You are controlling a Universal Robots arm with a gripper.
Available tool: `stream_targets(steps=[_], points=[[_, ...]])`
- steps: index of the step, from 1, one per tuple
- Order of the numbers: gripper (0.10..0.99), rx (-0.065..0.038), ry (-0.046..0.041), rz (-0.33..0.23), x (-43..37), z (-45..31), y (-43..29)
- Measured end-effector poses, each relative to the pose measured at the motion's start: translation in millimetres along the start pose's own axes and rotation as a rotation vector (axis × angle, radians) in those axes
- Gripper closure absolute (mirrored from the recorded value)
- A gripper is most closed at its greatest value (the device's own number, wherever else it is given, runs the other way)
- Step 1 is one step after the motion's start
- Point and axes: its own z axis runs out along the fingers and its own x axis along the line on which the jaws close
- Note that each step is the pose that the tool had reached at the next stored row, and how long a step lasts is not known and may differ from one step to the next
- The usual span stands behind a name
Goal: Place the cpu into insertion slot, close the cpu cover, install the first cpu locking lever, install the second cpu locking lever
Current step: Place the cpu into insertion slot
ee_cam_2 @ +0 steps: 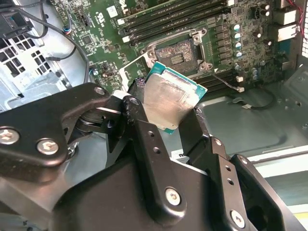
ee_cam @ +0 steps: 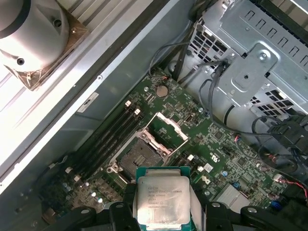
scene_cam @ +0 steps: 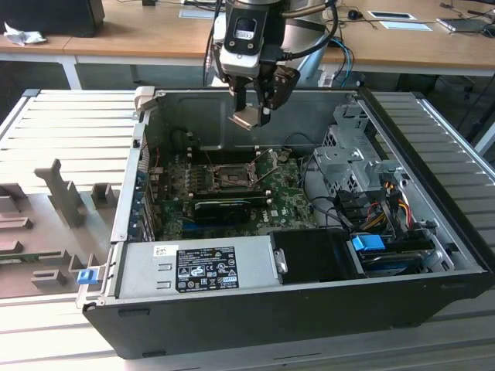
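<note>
We are seeing the cpu (ee_cam: 162, 199) wearing a pale silver-grey face edged green. We are finding the circuit board (ee_cam: 221, 144) dark green, the tool (ee_cam_2: 168, 114) black.

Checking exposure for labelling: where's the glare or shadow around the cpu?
Second wrist view: glare whitens the cpu's metal face in the gripper. First wrist view: its face is evenly lit, but the table outside the case burns white. Exterior view: the insertion slot lies dim inside the case.
</note>
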Motion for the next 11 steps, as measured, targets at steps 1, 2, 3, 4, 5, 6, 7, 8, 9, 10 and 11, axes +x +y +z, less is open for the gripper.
stream_targets(steps=[1,2,3,4,5,6,7,8,9,10,11], points=[[0.557,0.000,-0.0004,0.005,0.0,0.2,0.0],[0.557,0.000,-0.0008,0.008,0.0,0.2,0.0],[0.557,0.000,-0.0012,0.013,0.0,0.3,0.0],[0.557,0.000,-0.0015,0.016,0.0,0.4,0.0],[0.557,0.000,-0.0021,0.022,0.0,0.6,0.0],[0.557,0.000,-0.0025,0.026,0.0,0.7,-0.1],[0.557,0.000,-0.0028,0.029,0.0,0.8,-0.1],[0.557,0.000,-0.0034,0.035,0.0,0.9,-0.1],[0.557,0.000,-0.0049,0.043,0.0,1.1,-0.1],[0.557,0.001,-0.0058,0.048,0.0,1.2,-0.1],[0.557,0.001,-0.0065,0.053,0.0,1.2,-0.1]])
